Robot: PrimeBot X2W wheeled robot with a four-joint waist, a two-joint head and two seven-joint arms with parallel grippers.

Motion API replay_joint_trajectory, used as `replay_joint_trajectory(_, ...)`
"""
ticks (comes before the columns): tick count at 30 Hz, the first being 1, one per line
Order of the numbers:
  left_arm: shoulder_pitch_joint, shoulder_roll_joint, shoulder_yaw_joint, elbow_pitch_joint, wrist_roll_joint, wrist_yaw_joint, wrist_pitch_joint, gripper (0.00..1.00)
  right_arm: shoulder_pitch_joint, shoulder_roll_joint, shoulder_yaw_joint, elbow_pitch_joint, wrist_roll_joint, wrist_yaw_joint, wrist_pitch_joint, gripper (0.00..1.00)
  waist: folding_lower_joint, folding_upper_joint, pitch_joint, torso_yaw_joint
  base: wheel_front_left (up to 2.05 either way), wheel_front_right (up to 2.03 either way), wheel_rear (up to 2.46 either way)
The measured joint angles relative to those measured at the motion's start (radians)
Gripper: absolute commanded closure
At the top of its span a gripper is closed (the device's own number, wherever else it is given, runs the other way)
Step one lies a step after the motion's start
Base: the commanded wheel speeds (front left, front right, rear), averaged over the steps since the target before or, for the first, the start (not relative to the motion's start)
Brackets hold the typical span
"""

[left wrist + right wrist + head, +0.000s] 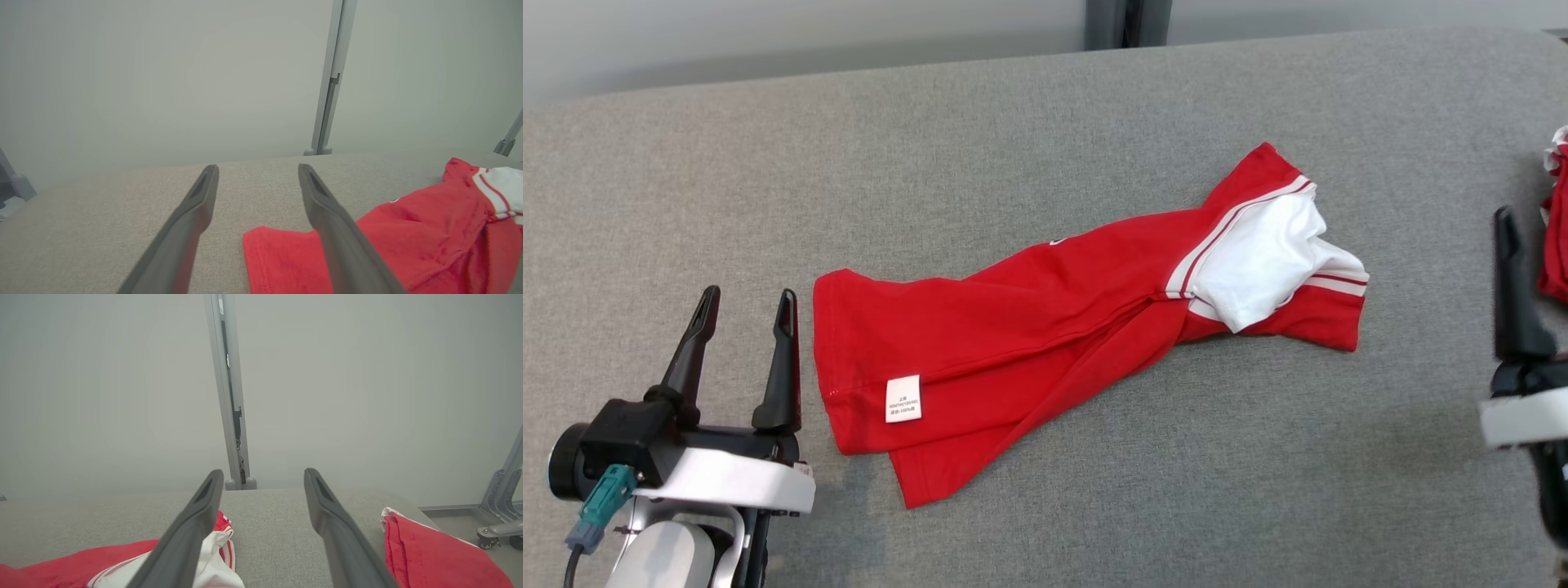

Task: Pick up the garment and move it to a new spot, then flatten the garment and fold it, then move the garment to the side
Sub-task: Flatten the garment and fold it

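Item under inspection: red garment (1029, 327), lying on the grey bench (1013, 122) near its middle, unfolded, twisted along its length and creased. Its hem end sits to the near left with a white label (903, 398) facing up. Its sleeve end lies to the right and somewhat farther, showing a white sleeve (1262, 261) with red and white stripes. Left hand (749, 292): fingers spread wide, grasping nothing, positioned just left of the hem edge. It does not touch the cloth. Its wrist view shows the hem corner beside the right-side finger. Right hand (263, 473): fingers spread wide, nothing between them, bare bench in the gap. It sits at the right edge of the bench, with the white sleeve to its left and well apart from the garment's body. A second red cloth (429, 555) lies at the far right edge of the bench, beside this hand. A grey post (1127, 20) stands behind the bench against a pale wall.
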State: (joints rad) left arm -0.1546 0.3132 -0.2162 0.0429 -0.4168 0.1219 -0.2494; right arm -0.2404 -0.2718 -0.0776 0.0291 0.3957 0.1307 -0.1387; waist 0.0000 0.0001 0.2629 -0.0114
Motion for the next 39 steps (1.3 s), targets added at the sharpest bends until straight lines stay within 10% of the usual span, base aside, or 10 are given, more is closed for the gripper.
replay_joint_trajectory(22, 0.091, 0.007, -0.016, -0.052, -0.015, 0.038, 0.033, 0.0, 0.199, 0.126, 0.005, -0.165, -0.146, 0.0, 0.105, 0.0, 0.0, 0.0, -0.066, 0.012, 0.0, 0.0, 0.0)
replay_joint_trajectory(39, 0.012, 0.0, -0.04, -0.082, -0.005, 0.033, 0.032, 0.0, -0.02, 0.022, 0.107, 0.0, -0.102, 0.0, 0.255, 0.0, 0.0, 0.0, 0.064, 0.055, 0.0, 0.0, 0.0)
